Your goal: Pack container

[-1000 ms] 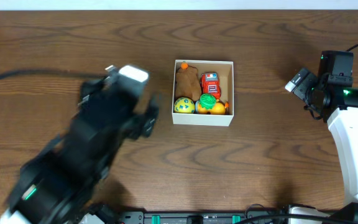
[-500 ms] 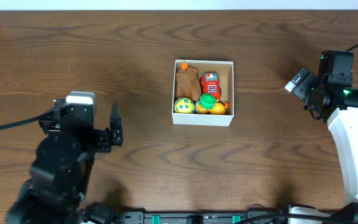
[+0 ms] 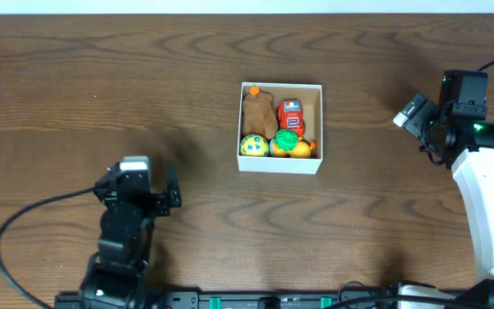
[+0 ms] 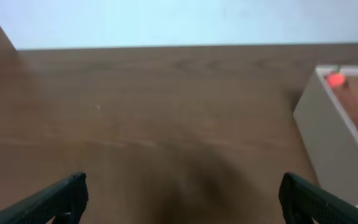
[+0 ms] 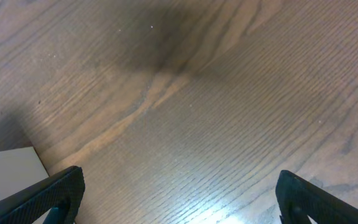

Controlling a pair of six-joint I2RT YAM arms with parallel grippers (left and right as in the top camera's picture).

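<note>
While the container point(image 3: 280, 165) is seen filled with small toys point(image 3: 259, 112) on the tabletop point(image 3: 230, 240), the left fingers point(image 4: 55, 200) and right fingers point(image 5: 51, 194) are spread wide, nothing held.

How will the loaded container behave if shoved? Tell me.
It probably slides rather than tips: the container is shallow and sits flat on the wooden table. Its thin walls look like cardboard, so may flex. The toys fill most of it, so likely shift little.
</note>
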